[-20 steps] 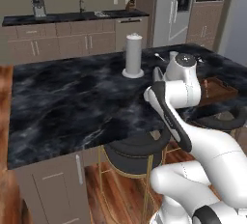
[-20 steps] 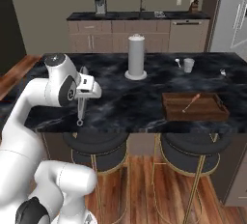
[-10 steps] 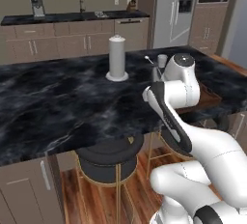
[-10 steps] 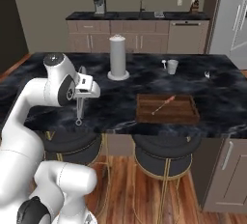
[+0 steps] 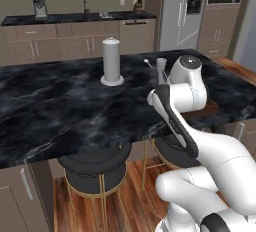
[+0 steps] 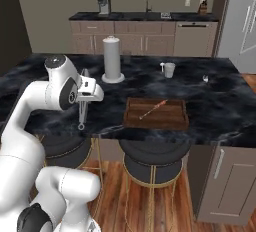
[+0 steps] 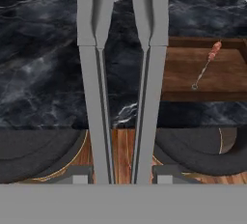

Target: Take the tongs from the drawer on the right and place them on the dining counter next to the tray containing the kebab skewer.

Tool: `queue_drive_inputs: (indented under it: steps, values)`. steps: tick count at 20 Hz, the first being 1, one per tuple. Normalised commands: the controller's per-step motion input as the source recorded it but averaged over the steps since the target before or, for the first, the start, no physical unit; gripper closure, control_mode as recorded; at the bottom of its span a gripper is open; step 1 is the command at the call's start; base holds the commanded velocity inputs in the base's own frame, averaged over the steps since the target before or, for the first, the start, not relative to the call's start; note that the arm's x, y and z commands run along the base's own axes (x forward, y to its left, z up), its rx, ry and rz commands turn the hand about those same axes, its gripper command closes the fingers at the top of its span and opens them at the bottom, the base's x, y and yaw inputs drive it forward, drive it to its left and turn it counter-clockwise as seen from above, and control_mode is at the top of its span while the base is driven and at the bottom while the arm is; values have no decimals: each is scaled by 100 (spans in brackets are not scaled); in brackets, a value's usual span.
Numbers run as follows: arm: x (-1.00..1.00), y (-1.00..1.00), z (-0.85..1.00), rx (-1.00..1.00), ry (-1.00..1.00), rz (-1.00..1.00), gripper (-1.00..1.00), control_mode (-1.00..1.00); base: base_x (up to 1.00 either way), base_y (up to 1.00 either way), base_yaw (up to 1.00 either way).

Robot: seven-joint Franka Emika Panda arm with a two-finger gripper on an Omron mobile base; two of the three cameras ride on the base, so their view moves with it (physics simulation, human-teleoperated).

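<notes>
Right base view, left to right: my pincer (image 6: 82, 107) is clamped on the slim silver-grey tongs (image 6: 82, 110), their two long flat arms hanging over the near edge of the glossy, white-veined black marble bench (image 6: 210, 101). Further right sits the low rimmed wooden tray (image 6: 156, 114), holding the thin kebab skewer (image 6: 152, 109).

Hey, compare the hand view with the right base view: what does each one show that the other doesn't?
Hand view's own: a close look along the tongs, their two arms apart, and the loop at the kebab skewer's end. Right base view's own: the hand gripping the tongs, and the coffee machine behind. Shared: tray, skewer, dining counter, stools.
</notes>
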Motion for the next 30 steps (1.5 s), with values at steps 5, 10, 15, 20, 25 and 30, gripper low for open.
queue_drive_inputs:
  steps: [5,10,15,20,25,30]
  values:
    - [0,0,0,0,0,0,100,100,28,-43,10]
    - [0,0,0,0,0,0,100,100,43,-15,6]
    - [0,0,0,0,0,0,100,100,45,-1,5]
    - [0,0,0,0,0,0,100,100,42,-6,6]
    - [0,0,0,0,0,0,100,100,38,-12,6]
    - [0,0,0,0,0,0,100,100,38,-14,6]
